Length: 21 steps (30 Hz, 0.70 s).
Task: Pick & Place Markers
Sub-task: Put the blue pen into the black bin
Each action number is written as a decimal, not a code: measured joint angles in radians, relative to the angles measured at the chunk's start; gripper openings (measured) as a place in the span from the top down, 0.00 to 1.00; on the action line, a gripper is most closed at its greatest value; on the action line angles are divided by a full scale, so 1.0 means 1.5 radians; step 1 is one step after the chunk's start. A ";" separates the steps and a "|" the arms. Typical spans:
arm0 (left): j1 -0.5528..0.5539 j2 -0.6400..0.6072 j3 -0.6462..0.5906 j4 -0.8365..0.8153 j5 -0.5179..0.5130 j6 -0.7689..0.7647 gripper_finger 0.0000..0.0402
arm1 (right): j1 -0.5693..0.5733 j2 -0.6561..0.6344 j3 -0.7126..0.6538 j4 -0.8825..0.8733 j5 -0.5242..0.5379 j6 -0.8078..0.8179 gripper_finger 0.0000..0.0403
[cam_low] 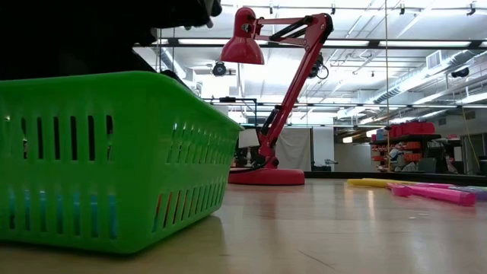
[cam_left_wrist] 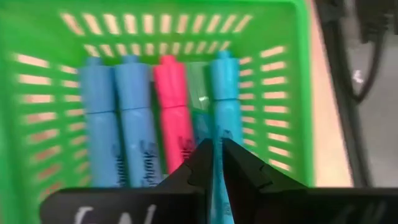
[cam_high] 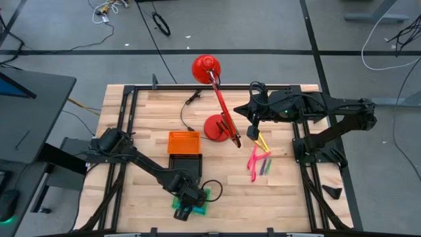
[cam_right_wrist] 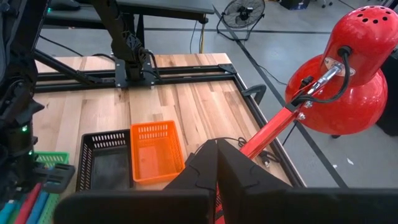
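Observation:
A green tray (cam_high: 206,196) (cam_low: 114,160) stands at the table's near edge. In it several markers lie side by side: two blue (cam_left_wrist: 118,118), a pink one (cam_left_wrist: 174,106), a green one (cam_left_wrist: 198,87) and a teal-blue one (cam_left_wrist: 224,93). My left gripper (cam_left_wrist: 217,152) (cam_high: 191,201) is slightly open, pointing down into the tray over the teal-blue marker. More markers (cam_high: 258,161) (cam_low: 434,192), pink, yellow, green and purple, lie flat on the table's right half. My right gripper (cam_right_wrist: 217,149) (cam_high: 253,131) is shut, high above them beside the lamp. My left gripper comes from above at the teal-blue marker, which lies flat in the tray and shows through the thin slit between the fingertips (cam_left_wrist: 202,158). I cannot tell whether the tips touch it.
A red desk lamp (cam_high: 217,99) (cam_low: 281,99) (cam_right_wrist: 348,68) stands at the table's far middle, its arm slanting close past my right gripper. An orange tray (cam_high: 183,142) (cam_right_wrist: 155,152) and a black tray (cam_high: 184,163) (cam_right_wrist: 102,162) sit at mid-table, left of the loose markers.

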 joint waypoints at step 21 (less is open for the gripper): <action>-0.001 0.000 0.001 0.003 -0.018 -0.014 0.74 | 0.000 0.000 0.000 -0.001 0.000 0.000 0.98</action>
